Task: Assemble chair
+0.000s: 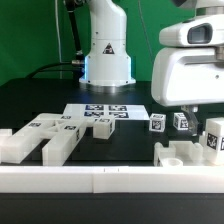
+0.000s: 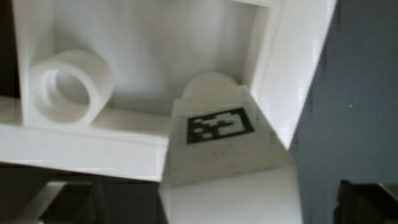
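In the wrist view a tapering white chair piece (image 2: 228,150) with a black-and-white tag runs between my dark fingers (image 2: 50,203), with a gap showing on either side. It lies against a white frame piece (image 2: 107,140) that has a round ring inside it. My gripper (image 2: 217,207) is open. In the exterior view the gripper (image 1: 193,110) hangs at the right over small tagged white pieces (image 1: 183,121). A chunky slotted part (image 1: 185,156) lies in front of them. More white blocks (image 1: 42,140) lie at the left.
The marker board (image 1: 100,112) lies flat in the middle of the black table. A long white border rail (image 1: 110,181) runs along the front edge. The arm's base (image 1: 107,55) stands behind, before a green backdrop.
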`<state>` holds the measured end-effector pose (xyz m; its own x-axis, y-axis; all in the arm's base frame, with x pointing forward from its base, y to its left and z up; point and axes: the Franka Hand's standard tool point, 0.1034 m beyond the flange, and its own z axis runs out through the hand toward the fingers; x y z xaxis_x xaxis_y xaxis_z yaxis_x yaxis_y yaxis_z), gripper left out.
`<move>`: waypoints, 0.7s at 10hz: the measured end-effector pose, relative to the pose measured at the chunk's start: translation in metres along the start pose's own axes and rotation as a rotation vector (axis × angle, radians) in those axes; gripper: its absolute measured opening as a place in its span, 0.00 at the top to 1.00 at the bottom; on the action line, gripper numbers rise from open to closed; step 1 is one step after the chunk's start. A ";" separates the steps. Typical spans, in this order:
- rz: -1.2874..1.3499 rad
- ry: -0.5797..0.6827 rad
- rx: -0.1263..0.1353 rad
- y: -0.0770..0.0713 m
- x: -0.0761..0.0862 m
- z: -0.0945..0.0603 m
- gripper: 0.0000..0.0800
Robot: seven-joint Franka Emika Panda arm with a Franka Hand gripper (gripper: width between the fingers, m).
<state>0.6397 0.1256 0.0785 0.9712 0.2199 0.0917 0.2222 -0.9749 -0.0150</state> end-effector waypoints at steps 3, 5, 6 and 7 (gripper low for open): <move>-0.009 -0.001 0.000 0.002 0.000 0.000 0.47; 0.011 -0.001 0.000 0.002 0.000 0.000 0.64; 0.075 -0.001 0.002 0.001 0.000 0.000 0.64; 0.138 -0.001 0.003 0.001 0.000 0.000 0.64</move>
<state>0.6396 0.1245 0.0781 0.9927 0.0834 0.0876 0.0863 -0.9958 -0.0304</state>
